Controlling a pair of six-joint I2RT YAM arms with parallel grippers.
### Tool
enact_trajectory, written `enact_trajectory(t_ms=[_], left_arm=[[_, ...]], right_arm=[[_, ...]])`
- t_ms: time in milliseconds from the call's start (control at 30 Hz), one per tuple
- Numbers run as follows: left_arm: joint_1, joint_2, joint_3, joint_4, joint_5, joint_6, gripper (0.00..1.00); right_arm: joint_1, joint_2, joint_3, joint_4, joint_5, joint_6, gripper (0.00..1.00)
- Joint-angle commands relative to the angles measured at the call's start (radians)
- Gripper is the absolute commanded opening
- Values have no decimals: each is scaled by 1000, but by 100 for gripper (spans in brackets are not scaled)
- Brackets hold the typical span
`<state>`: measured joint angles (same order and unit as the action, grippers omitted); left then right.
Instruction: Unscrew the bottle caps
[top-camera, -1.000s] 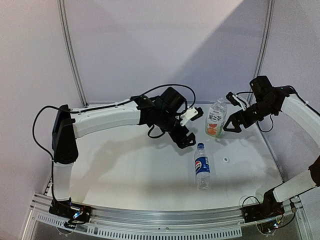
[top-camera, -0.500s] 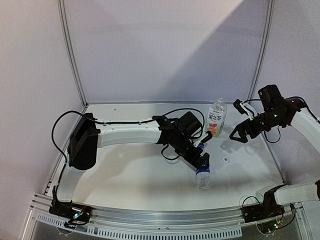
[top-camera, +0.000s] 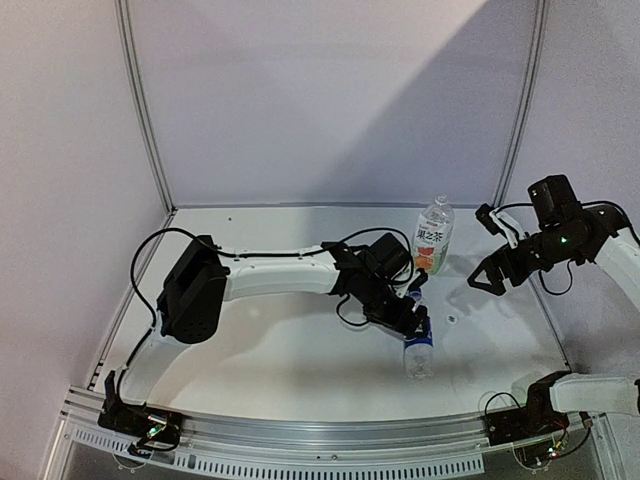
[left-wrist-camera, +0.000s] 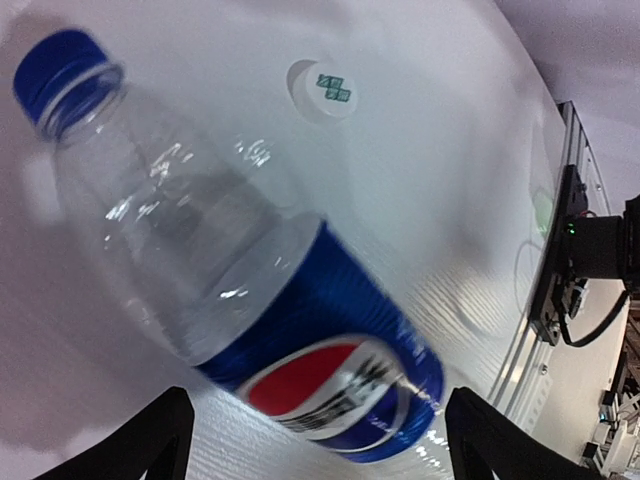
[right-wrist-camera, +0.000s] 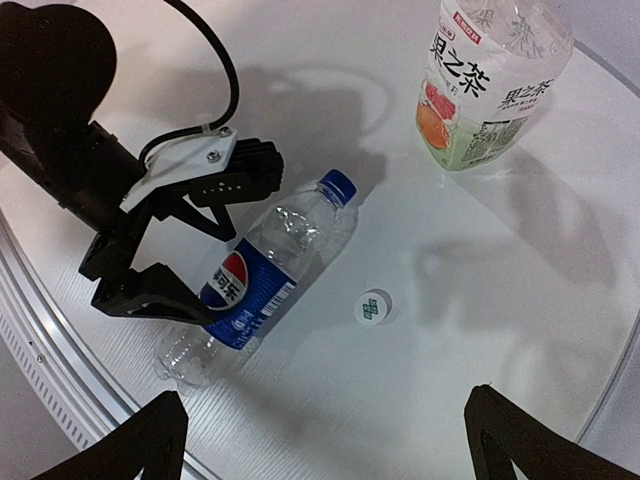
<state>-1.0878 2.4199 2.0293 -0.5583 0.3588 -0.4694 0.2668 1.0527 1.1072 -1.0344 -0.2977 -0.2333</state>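
Pepsi bottle (right-wrist-camera: 250, 285) lay slanted on the table (right-wrist-camera: 480, 330) toward its front edge, its long axis running from the base nearest the arms to the blue cap (right-wrist-camera: 338, 185) pointing off toward the tea bottle (right-wrist-camera: 485, 90), the left gripper (left-wrist-camera: 315, 425) straddling its label with fingers spread, unclamped, while the right gripper (right-wrist-camera: 325, 400) hung agape, empty.

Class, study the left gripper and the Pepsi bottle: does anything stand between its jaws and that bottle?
Nothing visible does. The left gripper has its jaws open on either side of the Pepsi bottle at its label, with only bare gaps between. The white cap lies apart on the table, clear of both.
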Motion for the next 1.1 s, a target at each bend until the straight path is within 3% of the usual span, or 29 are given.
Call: enact_trajectory(t_ms=[0,133,267,633,867,1067], left_arm=[[13,49,24,4,-19,-6,86],[21,60,25,-16,-102,10,82],[23,80,59,2,-49,37,89],[49,22,22,-8,-81,158,91],[92,-143,-81,-43,-19,343,99],[177,-271,-182,-81,22,444,99]], right_arm=[[-9,-16,-5,-19,11,-3,99],[-12,-7,2,-19,1,-1,99],[-14,5,9,-26,-7,-11,99],[-17,114,-2,-43,-96,-77,98],[-16,199,-47,3,-14,-171,80],[7,289,-90,15,100,-410,67]])
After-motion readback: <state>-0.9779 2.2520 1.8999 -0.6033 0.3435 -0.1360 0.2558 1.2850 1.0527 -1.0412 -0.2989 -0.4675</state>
